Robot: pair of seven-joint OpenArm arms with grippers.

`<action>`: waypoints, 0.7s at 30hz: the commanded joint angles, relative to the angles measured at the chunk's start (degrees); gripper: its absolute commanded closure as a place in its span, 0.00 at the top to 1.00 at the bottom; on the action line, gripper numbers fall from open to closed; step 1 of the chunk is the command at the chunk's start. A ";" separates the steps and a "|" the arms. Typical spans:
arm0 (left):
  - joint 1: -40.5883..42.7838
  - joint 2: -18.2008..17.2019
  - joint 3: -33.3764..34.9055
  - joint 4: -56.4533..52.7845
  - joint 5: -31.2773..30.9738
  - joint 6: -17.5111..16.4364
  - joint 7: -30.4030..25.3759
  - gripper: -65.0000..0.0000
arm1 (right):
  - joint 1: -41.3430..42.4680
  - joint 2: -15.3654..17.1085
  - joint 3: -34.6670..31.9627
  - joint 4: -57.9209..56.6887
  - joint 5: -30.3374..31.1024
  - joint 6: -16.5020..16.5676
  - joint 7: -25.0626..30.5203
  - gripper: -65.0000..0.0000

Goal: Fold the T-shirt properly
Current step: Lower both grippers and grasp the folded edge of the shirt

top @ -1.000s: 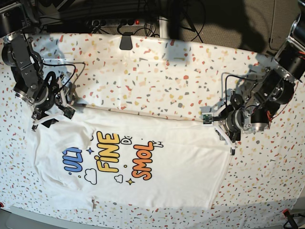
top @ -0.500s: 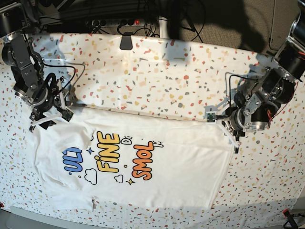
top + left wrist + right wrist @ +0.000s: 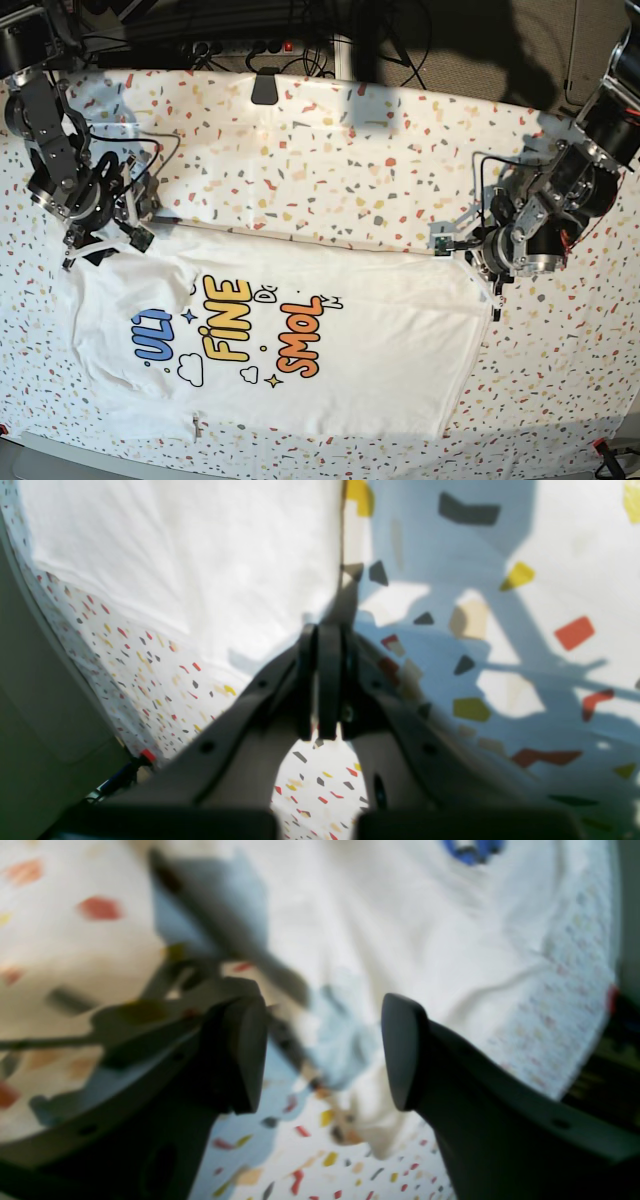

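T-shirt (image 3: pixel 330 350) on tablecloth (image 3: pixel 330 160), between tools

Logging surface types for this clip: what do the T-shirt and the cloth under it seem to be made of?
The T-shirt looks like soft matte white knit, probably cotton: it lies limp with shallow wrinkles, and its coloured lettering sits flat like a print. The tablecloth looks like a thin printed sheet, fabric or vinyl, I can't tell which: its terrazzo flecks are flat colour and it shows mild creases.

One T-shirt (image 3: pixel 300 340) – one tablecloth (image 3: pixel 330 150) – two arms
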 commanded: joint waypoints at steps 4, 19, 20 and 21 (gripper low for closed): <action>-1.49 -0.50 -0.63 0.61 0.24 0.61 -0.17 0.00 | 1.03 1.03 0.68 0.48 -0.26 1.57 0.76 0.55; -1.49 -0.52 -0.63 0.61 0.24 0.61 -0.17 0.00 | 1.11 1.01 0.68 -6.05 -7.76 -4.26 7.72 0.25; -1.49 -0.50 -0.63 0.61 0.24 0.61 -0.17 0.00 | 1.11 1.01 0.68 -6.05 -7.76 -4.04 7.87 0.17; -1.49 -0.52 -0.63 0.61 0.24 0.61 -0.17 0.00 | 1.11 1.01 0.68 -6.05 -7.72 -3.72 8.02 0.09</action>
